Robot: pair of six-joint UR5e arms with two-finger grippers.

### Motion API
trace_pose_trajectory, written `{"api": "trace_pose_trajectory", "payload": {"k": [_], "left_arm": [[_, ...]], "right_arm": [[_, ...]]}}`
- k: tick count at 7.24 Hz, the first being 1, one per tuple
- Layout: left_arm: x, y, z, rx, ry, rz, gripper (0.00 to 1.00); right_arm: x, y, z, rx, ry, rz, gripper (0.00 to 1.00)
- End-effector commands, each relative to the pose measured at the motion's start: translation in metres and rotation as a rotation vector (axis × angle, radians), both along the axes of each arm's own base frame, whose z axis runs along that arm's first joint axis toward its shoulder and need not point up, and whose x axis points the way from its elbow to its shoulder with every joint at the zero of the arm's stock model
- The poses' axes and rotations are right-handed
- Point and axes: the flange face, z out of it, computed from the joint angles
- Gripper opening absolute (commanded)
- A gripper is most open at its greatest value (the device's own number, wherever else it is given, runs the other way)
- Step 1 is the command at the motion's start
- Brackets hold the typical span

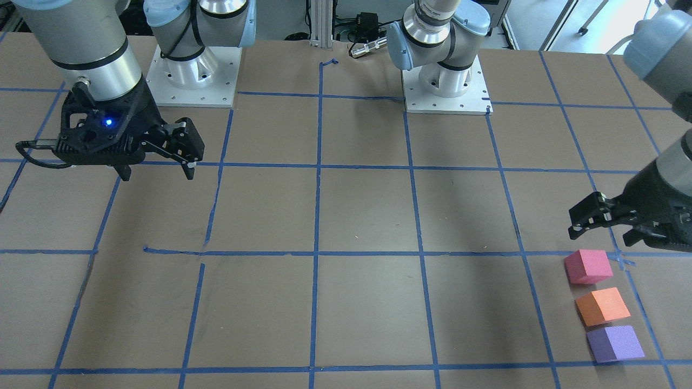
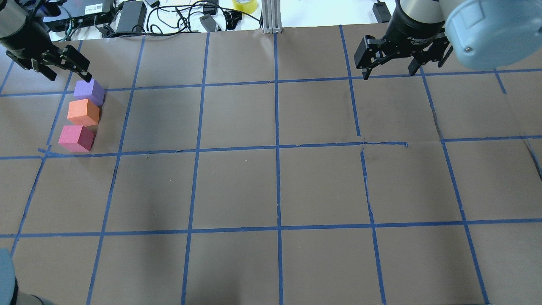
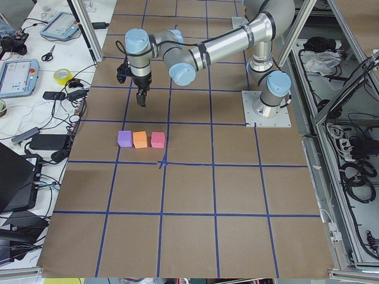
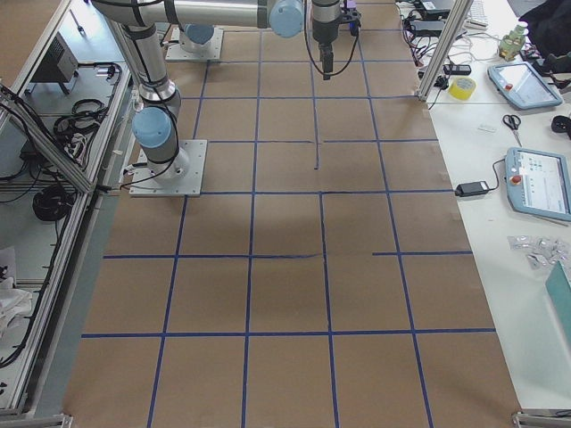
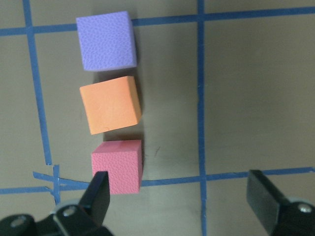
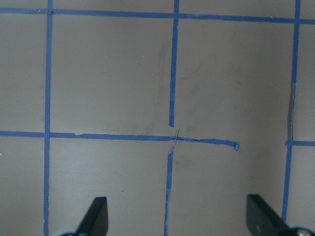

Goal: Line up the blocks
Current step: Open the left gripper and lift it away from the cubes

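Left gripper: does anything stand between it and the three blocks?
Nothing visible does. The left gripper hangs open near the row of purple block, orange block and pink-red block; only taped brown paper lies between.

Table (image 2: pixel 237 186), brown-covered | blue tape grid (image 2: pixel 277 186) | purple block (image 2: pixel 89 92), orange block (image 2: pixel 83 112), pink-red block (image 2: pixel 76 138): one close row, robot's left end
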Motion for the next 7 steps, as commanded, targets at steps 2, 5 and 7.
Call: {"api": "trace_pose_trajectory", "payload": {"k": [2,5,7], "left_arm": [[-0.127,0.035,0.037,0.033,0.055,0.11,1.0],[-0.203,0.053,0.039,0.044,0.065,0.12,1.0],[-0.203,0.054,0.042,0.041,0.065,0.126,1.0]], "right_arm": [[0.0,0.0,0.0,0.0,0.0,0.0,1.0],[0.0,0.0,0.0,0.0,0.0,0.0,1.0],[0.0,0.0,0.0,0.0,0.0,0.0,1.0]]}}
